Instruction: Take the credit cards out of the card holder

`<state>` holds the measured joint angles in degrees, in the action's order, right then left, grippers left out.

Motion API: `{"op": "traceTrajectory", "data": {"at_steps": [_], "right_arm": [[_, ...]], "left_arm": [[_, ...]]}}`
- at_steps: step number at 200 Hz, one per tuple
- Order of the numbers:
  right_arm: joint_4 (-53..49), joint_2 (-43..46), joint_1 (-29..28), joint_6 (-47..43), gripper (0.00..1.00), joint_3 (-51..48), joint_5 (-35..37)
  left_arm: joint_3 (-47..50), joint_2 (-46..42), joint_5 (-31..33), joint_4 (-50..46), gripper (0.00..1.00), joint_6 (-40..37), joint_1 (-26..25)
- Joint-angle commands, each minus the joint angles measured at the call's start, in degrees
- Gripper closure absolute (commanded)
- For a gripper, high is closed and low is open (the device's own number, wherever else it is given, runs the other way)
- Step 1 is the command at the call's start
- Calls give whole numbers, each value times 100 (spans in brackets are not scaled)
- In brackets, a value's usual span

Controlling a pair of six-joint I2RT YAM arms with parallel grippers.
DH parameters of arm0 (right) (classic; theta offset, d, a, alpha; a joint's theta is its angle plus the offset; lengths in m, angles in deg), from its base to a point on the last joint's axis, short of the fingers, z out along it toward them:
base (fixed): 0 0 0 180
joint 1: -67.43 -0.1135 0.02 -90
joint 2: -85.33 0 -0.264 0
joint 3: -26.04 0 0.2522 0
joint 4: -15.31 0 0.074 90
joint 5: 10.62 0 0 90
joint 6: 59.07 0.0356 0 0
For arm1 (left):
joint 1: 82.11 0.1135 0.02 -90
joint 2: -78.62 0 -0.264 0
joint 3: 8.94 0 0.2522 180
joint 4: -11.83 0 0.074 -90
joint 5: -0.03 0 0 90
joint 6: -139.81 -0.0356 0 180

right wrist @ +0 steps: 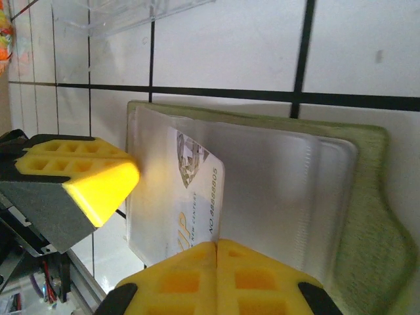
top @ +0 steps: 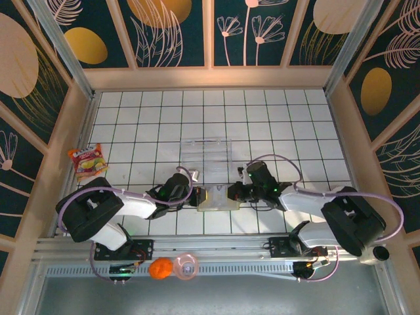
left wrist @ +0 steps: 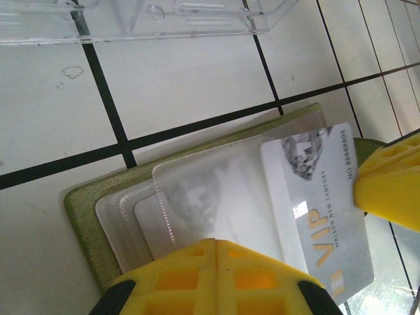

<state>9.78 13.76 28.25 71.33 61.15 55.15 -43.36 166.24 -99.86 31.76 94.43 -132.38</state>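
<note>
White tiled tabletop [top: 131, 118] is occupied by a clear plastic tray [top: 207, 152] and, near it, the open olive-green card holder [top: 216, 198]. Its clear sleeve [left wrist: 216, 197] is pinched by the closed left fingers [left wrist: 190, 275], and a credit card [left wrist: 321, 216] sticking out is clamped by the closed right fingers [right wrist: 190, 275].

Overhead; wrists close above card holder [right wrist: 371, 197]

My work surface [top: 131, 125]: white square tiles with black grid lines, bordered by pale wood. Lying directly on it are a clear rectangular plastic tray [top: 207, 152] at centre, an open olive-green fabric card holder [top: 216, 198] just nearer me, and a red-and-yellow snack packet [top: 87, 161] at the left edge, well apart.
</note>
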Motion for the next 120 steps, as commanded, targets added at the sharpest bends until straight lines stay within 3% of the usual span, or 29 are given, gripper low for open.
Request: {"op": "traceTrajectory", "data": {"at_steps": [1,63,120], "right_arm": [[-758,267,50,-209,100,6,258],[-1639,220,73,-767,100,543,326],[-973,-191,17,-654,100,605,18]], "left_arm": [[115,-22,-6,-360,100,21,-28],[19,-149,75,-631,100,-119,-28],[-77,-17,-105,-582,100,-190,-28]]}}
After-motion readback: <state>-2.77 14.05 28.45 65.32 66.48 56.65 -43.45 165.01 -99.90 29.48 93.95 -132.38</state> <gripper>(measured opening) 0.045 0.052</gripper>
